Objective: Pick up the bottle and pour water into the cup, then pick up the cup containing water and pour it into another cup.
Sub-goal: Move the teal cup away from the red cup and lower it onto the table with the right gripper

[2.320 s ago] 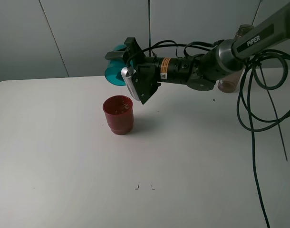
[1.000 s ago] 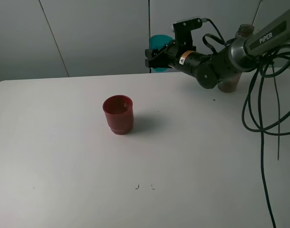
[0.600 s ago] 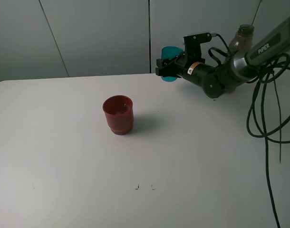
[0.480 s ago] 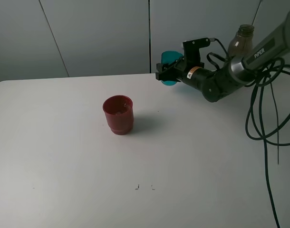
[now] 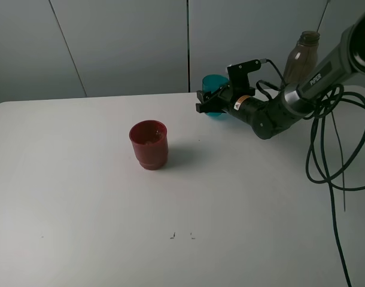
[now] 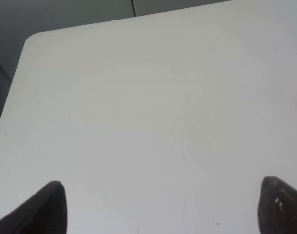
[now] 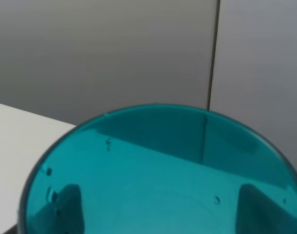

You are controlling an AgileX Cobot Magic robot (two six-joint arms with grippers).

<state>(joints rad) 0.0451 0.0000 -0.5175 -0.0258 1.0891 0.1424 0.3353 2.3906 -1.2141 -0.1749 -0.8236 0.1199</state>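
Between the right gripper's (image 5: pixel 209 103) fingers (image 7: pixel 65 207) sits the teal cup (image 5: pixel 215 87), grasped upright near the far edge of the white desk (image 5: pixel 230 197); in the right wrist view its open rim fills the lower part of the picture, with both dark fingertips seen through the translucent wall on either side and a few droplets clinging inside. Whether the cup's base touches the desk cannot be told, as the gripper hides it. The red cup (image 5: pixel 149 144) stands alone on the desk, well apart from those fingers, on the side away from the right arm (image 5: pixel 278 107) and nearer the front. The bottle (image 5: pixel 299 55) stands upright behind the right arm, farther back along it than the fingers, its lower part hidden by the arm. The left gripper (image 6: pixel 158 207) hangs over bare desk with its two dark fingers spread wide and nothing between them; a sliver of the red cup shows at the frame edge beyond them.
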